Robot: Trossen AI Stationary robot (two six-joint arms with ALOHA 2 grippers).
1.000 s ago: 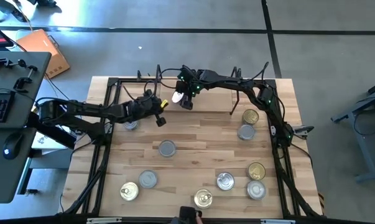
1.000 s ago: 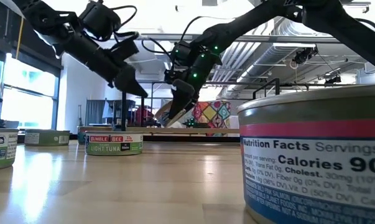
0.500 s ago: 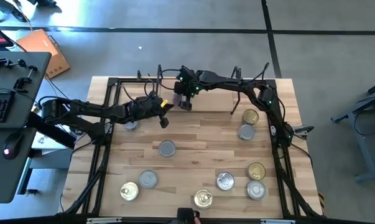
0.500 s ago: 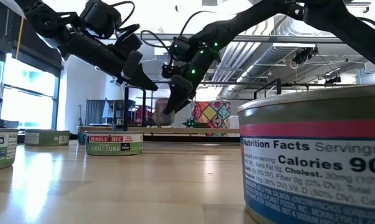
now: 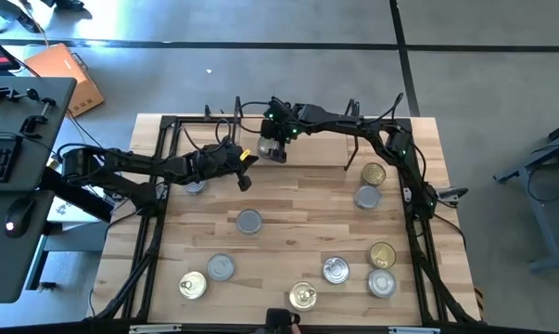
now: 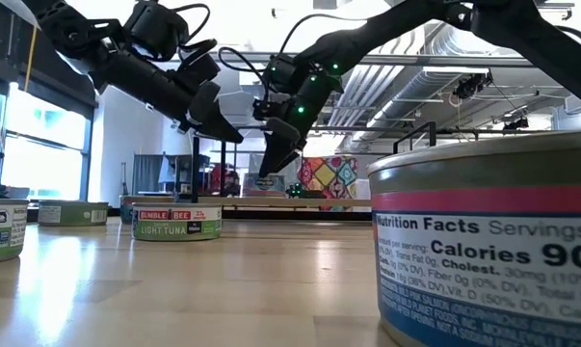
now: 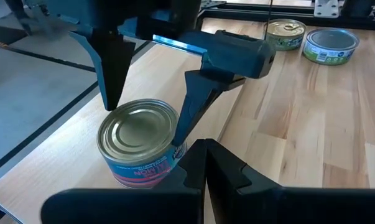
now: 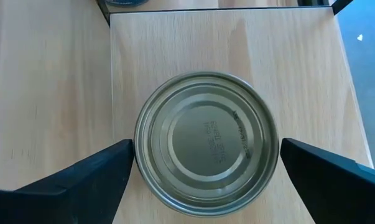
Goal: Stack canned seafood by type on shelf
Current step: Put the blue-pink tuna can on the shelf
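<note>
A silver-lidded can [image 8: 206,143] with a blue and red label [image 7: 140,171] stands upright on the light-wood shelf board [image 8: 63,93] at the table's far edge. My right gripper [image 8: 206,149] hangs over it, open, one finger on each side of the lid. My left gripper [image 7: 203,158] is shut, holds nothing and hovers just left of that can, pointing at it [image 5: 243,178]. The other cans rest on their bases on the table: silver lids [image 5: 249,221] [image 5: 221,267] and gold lids [image 5: 373,173] [image 5: 194,285]. My right gripper comes from above, pointing down, with its fingers [image 7: 190,106] at opposite sides of the can's top rim [image 8: 140,124]. I cannot tell whether they touch it. The can sits flat on the shelf board.
A black frame [image 5: 163,186] runs along the table's left, right and far sides. More cans lie near the front edge [image 5: 302,297] [image 5: 336,270] [image 5: 382,283], one right before the low camera [image 6: 488,251]. Another can [image 5: 195,186] sits beneath the left arm. Bare wood lies mid-table.
The right gripper has stayed almost still over the shelf. The can that showed tilted under its fingers now stands flat on the board. The left gripper has moved a little toward the right gripper and risen slightly.
</note>
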